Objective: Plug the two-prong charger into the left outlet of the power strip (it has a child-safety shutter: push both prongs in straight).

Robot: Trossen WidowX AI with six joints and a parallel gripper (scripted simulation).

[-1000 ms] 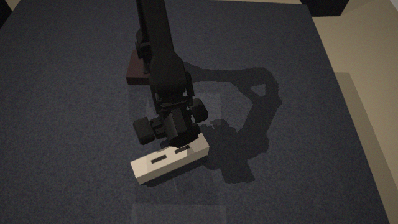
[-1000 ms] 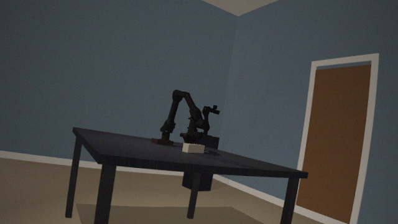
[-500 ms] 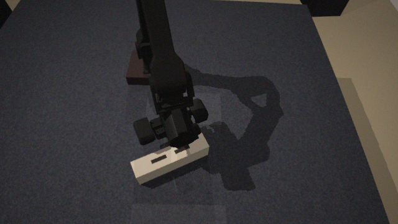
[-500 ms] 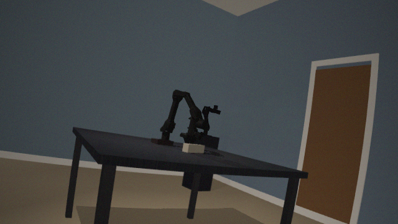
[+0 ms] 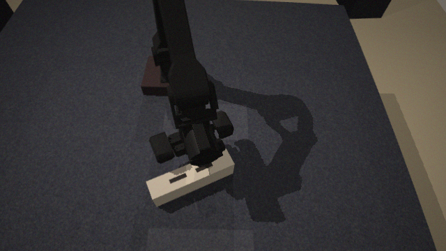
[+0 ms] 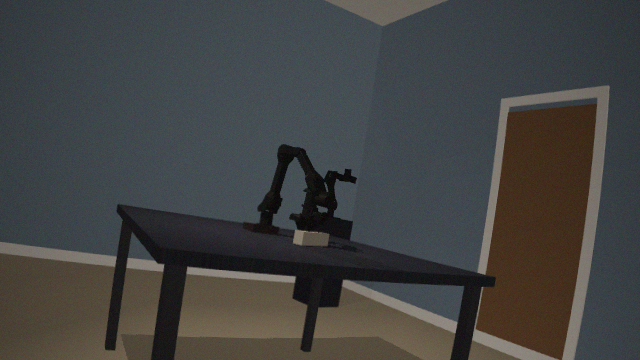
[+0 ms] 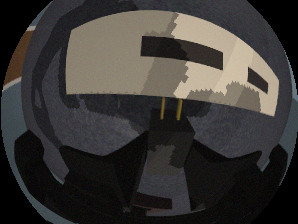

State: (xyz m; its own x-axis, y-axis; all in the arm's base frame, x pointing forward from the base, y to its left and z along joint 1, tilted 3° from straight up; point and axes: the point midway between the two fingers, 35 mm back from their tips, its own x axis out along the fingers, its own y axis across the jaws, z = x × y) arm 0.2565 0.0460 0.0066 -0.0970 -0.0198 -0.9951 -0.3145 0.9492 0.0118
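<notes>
My gripper (image 7: 165, 136) is shut on the dark charger (image 7: 172, 131), which sits between the fingers in the wrist view. Its two brass prongs (image 7: 171, 109) point toward the strip, with their tips seen at its near edge, short of the larger slot. Their height over the strip cannot be told. The white power strip (image 5: 160, 189) (image 6: 311, 239) (image 7: 100, 65) lies slanted on the table. It has two dark outlet slots: one (image 5: 178, 178) (image 7: 258, 80) stands clear of the arm, the other (image 5: 203, 168) (image 7: 181, 51) is beside the gripper. In the top view the charger is hidden under the wrist.
The dark table (image 5: 87, 139) (image 6: 210, 245) carries the arm's dark red base block (image 5: 152, 74) (image 6: 254, 227) behind the strip. The arm's shadow (image 5: 296, 153) falls to the right in the top view, and part of a shadow crosses the strip. A dark box (image 5: 364, 8) stands beyond the table edge.
</notes>
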